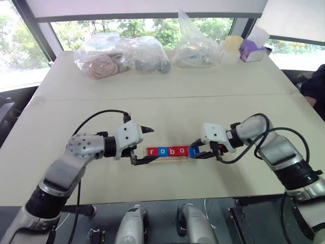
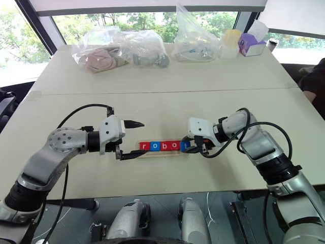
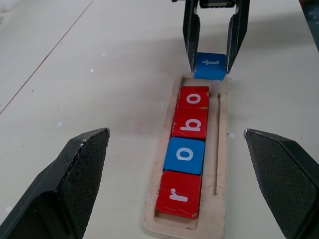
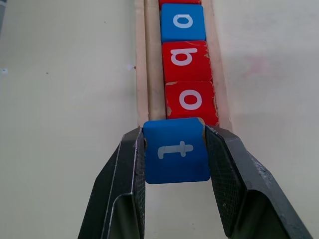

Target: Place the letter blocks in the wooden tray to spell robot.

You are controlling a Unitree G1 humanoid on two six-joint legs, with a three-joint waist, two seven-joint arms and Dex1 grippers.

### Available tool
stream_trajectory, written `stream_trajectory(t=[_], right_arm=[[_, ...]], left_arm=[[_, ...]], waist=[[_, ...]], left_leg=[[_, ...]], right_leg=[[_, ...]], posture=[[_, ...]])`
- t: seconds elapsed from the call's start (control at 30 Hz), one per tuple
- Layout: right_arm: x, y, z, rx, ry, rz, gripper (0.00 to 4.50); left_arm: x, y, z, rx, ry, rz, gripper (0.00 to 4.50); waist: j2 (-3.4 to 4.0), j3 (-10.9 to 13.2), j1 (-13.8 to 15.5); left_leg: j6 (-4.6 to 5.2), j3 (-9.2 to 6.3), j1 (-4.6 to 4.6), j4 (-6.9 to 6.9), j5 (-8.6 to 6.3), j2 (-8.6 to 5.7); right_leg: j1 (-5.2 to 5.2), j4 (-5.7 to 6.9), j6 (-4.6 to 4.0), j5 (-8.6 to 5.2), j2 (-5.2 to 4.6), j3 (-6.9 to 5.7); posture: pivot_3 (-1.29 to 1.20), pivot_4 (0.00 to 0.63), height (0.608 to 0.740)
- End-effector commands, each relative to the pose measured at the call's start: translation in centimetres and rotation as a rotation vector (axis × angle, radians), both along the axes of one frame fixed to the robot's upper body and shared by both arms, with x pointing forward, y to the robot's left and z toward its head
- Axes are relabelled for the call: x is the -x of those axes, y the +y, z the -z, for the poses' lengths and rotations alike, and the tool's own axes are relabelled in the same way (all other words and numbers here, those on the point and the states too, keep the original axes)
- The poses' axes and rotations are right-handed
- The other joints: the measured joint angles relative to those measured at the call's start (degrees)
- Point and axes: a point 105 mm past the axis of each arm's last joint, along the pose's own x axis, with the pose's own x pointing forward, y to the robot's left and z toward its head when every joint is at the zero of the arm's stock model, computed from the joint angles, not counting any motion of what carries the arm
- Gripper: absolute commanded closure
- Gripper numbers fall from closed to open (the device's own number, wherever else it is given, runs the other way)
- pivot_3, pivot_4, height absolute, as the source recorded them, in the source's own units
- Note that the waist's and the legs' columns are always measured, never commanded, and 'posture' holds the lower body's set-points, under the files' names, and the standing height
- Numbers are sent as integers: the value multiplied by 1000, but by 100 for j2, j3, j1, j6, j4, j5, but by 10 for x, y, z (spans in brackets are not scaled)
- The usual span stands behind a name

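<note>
The wooden tray point(image 3: 219, 149) lies in the middle of the table between my two grippers. Four letter blocks sit in its groove in a row: red r point(image 3: 179, 194), blue o point(image 3: 184, 155), red b point(image 3: 190, 123) and red o point(image 3: 193, 97). My right gripper point(image 4: 174, 132) is shut on the blue t block point(image 4: 175, 149) and holds it at the tray's right end, right beside the red o. Whether the t rests in the groove I cannot tell. My left gripper point(image 1: 152, 144) stands wide open at the tray's left end, holding nothing.
Several clear plastic bags point(image 1: 122, 56) lie along the table's far edge. To their right stand a yellow-lidded tub point(image 1: 232, 48) and a purple box point(image 1: 251, 50). A person's dark sleeve point(image 1: 316, 84) shows at the right edge. The table's front edge is close behind my arms.
</note>
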Motion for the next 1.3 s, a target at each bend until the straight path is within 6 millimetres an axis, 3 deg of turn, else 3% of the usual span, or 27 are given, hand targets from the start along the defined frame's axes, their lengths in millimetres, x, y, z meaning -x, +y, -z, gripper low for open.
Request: stream_trajectory(t=[0.03, 1.3], right_arm=[[-7, 1, -6, 8, -41, -15, 3346], [-19, 14, -1, -26, -13, 0, 3346]], left_arm=[[3, -2, -11, 7, -53, 4, 0], [3, -1, -11, 12, -60, -14, 0]], waist=[[0, 0, 0], [1, 0, -3]], left_leg=[[0, 0, 0, 0, 0, 0], [-1, 2, 2, 0, 1, 0]], right_leg=[[-1, 1, 0, 0, 0, 0], [2, 3, -2, 2, 0, 1]], posture=[[0, 150, 740], [0, 150, 740]])
